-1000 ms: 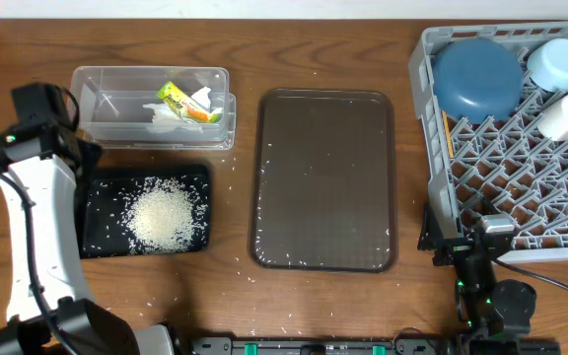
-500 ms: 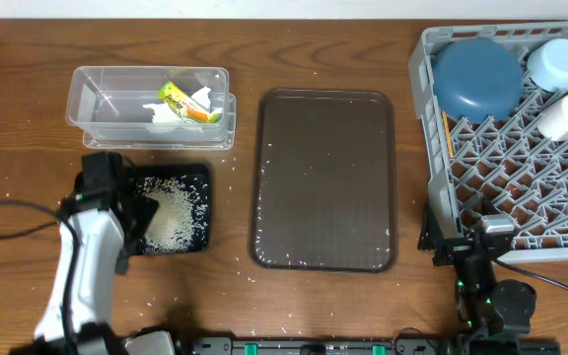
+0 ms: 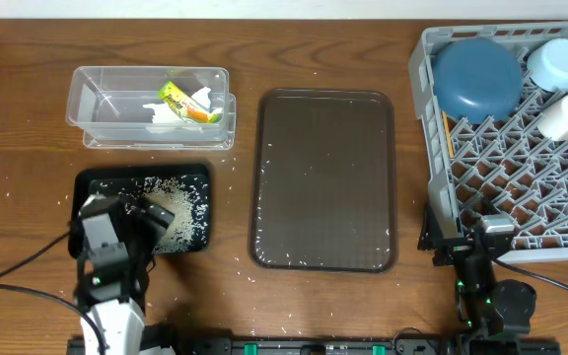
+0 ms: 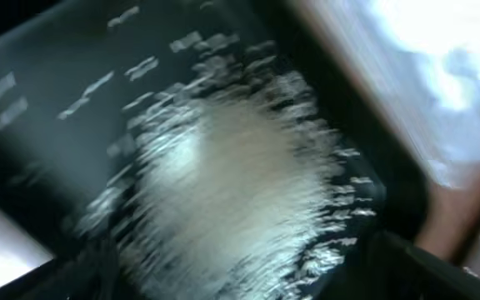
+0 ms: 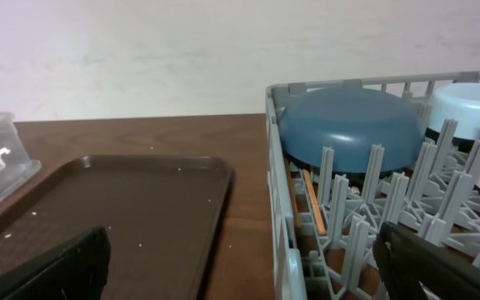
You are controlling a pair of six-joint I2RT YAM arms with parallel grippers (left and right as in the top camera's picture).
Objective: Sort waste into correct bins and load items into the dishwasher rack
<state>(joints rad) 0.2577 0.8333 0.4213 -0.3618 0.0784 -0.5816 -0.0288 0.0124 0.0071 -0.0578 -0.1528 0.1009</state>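
The heap of white rice (image 3: pixel 179 217) lies in the black tray (image 3: pixel 193 176); it fills the blurred left wrist view (image 4: pixel 240 175). My left gripper (image 3: pixel 152 211) hangs open and empty over the tray's front left part, its midpoint low in its own view (image 4: pixel 248 283). The clear tub (image 3: pixel 97 99) holds the green-yellow wrapper (image 3: pixel 175 98) and white napkin (image 3: pixel 201 98). The grey rack (image 3: pixel 440 148) holds the dark-blue bowl (image 3: pixel 476 77), light-blue cup (image 3: pixel 558 62) and white cup (image 3: pixel 563 116). Chopsticks (image 5: pixel 311 200) lie in the rack under the bowl (image 5: pixel 348 125). My right gripper (image 5: pixel 244 283) is open and empty by the rack's front left corner.
The brown serving tray (image 3: pixel 323 177) lies between the black tray and the rack, with a few stray grains on it. Loose rice grains dot the table near the front edge (image 3: pixel 249 271). The left arm's cable trails at the front left.
My left arm has pulled back from beside the clear tub toward the front edge; its gripper now hangs over the black tray's front. The right arm has not moved.
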